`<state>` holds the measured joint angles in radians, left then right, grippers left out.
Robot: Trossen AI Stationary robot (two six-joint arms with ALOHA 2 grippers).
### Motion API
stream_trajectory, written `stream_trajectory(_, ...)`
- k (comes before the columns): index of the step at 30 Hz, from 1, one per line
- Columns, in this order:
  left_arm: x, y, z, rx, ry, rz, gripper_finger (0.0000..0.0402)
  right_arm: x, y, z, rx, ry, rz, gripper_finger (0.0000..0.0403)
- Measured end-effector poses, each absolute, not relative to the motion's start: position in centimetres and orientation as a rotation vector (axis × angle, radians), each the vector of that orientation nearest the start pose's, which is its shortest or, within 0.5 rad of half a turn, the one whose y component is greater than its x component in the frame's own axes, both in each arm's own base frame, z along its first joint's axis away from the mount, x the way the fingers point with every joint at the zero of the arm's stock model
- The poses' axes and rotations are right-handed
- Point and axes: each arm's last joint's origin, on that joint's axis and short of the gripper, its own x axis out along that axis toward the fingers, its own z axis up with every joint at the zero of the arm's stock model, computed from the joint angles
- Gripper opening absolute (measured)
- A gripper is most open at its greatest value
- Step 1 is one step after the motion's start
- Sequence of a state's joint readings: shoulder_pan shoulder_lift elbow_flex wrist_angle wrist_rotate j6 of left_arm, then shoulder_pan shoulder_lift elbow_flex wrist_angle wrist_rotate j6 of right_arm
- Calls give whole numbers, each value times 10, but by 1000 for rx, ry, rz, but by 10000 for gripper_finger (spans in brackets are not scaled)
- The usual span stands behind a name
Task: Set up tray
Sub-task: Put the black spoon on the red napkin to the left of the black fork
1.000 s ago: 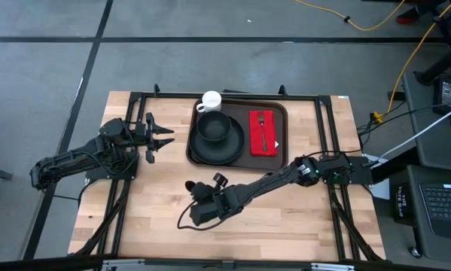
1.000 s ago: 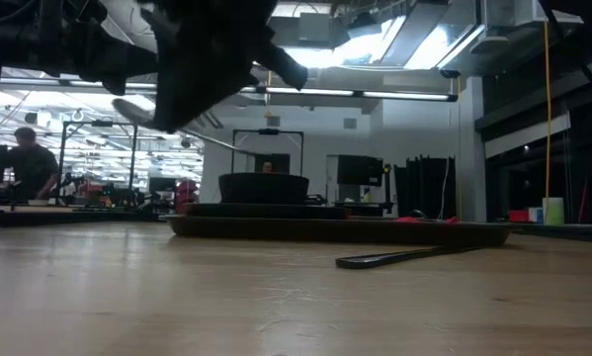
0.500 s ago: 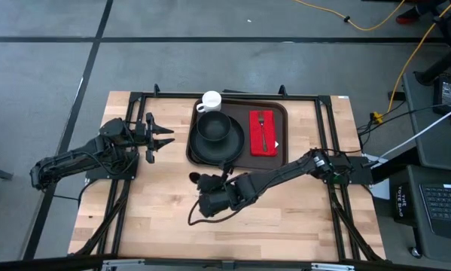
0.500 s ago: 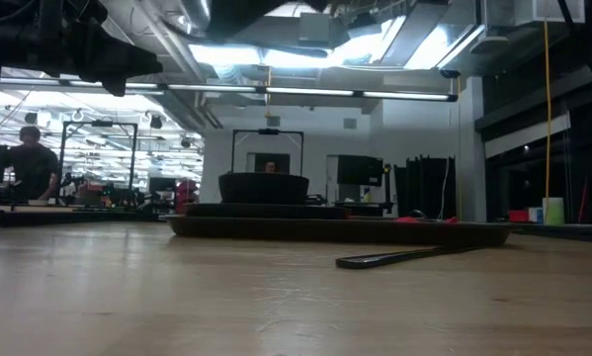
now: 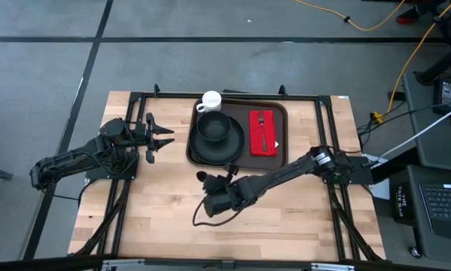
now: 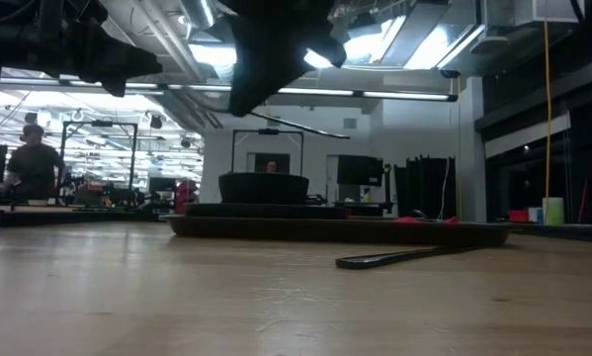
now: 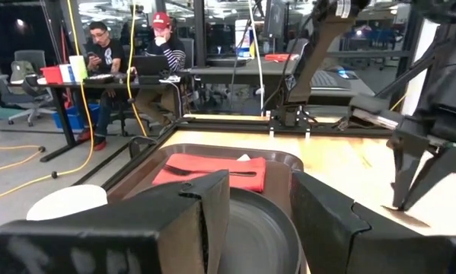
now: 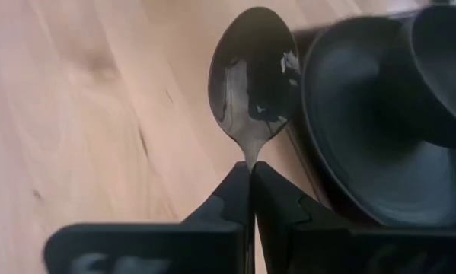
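spoon (image 8: 252, 76) pinched by its neck in the right gripper (image 8: 250, 176), bowl forward, lower centre, probably bound for the tray (image 5: 279, 108); left gripper (image 5: 162, 136) parked open, mid-left.

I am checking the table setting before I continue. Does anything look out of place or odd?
One slim dark utensil lies on the bare table in front of the tray, not on it. The right gripper holds a spoon beside the plate; the left gripper waits open.

One tray (image 5: 241, 109), plate (image 5: 202, 147), bowl (image 5: 214, 128), cup (image 5: 211, 100), napkin (image 5: 263, 143), fork (image 5: 262, 128) (probably), spoon (image 8: 254, 84).
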<state>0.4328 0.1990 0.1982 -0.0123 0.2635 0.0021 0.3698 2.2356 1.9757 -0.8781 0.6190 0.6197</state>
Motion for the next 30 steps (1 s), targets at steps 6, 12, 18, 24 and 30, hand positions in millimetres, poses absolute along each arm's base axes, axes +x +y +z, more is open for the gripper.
stream_trajectory(6,96,36,214,-3,16,169,130,430,148,224,106,714,-473,21)
stream_trajectory(12,96,36,214,-2,15,169,130,404,137,221,163,559,-421,18)
stream_trajectory(18,96,36,214,-3,14,169,130,377,123,219,163,497,-498,23)
stream_trajectory(24,96,36,214,-3,16,170,130,355,113,219,167,447,-590,20)
stream_trajectory(30,96,36,215,1,11,169,130,337,98,206,238,435,-680,25)
